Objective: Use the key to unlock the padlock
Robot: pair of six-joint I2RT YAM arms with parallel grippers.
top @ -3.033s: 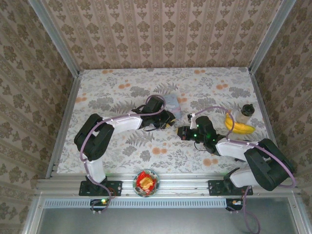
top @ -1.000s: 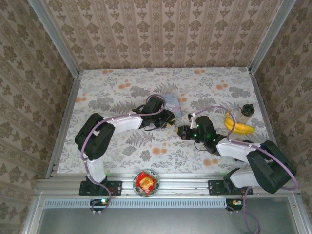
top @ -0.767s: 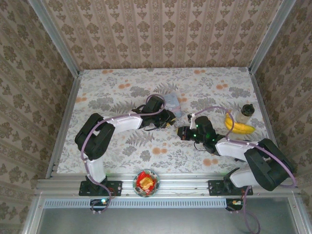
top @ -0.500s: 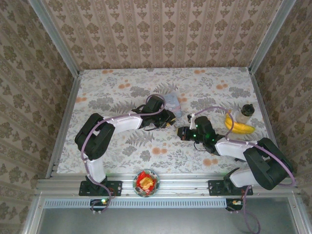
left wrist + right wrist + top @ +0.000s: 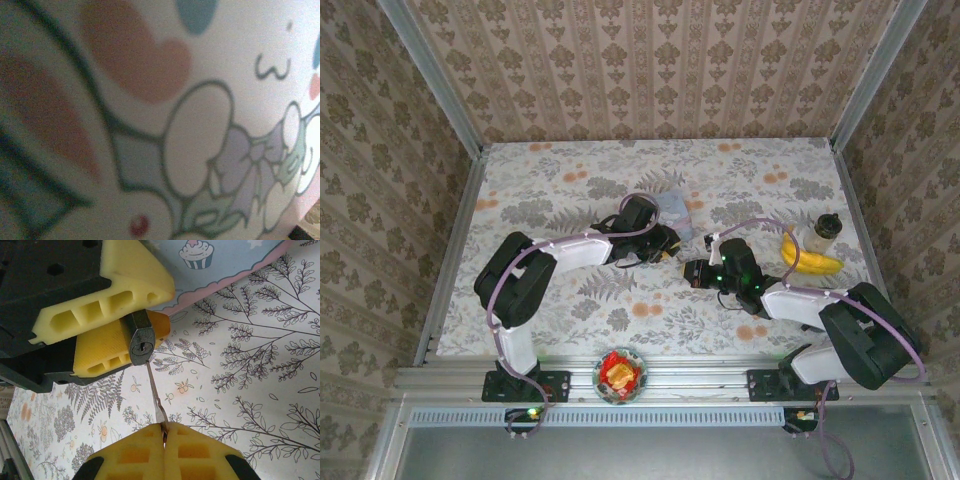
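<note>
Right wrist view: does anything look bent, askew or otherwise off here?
The key, pinched in the right tool, looks slightly kinked partway along its shaft. Its tip sits at the lower edge of the padlock, just short of the keyhole, and the shaft slants off-line.

- Setting: a robot test cell in a laboratory, dressed to look like a domestic room.
- Walls (image 5: 650,60): three panels papered in beige damask stripes, meeting at bare aluminium posts (image 5: 432,80).
- Table (image 5: 570,170): covered with a floral-print sheet and edged by metal channel.
- Mounting rail (image 5: 710,378): slotted aluminium extrusion along the near edge. The left arm (image 5: 570,250) and right arm (image 5: 800,305) are bolted to it, with lilac cables (image 5: 498,290) looped along them.
- Household props: a banana (image 5: 805,260), a small bottle (image 5: 825,230), a bowl (image 5: 620,373) with red and yellow contents, and a cartoon-printed tin (image 5: 672,207).
</note>
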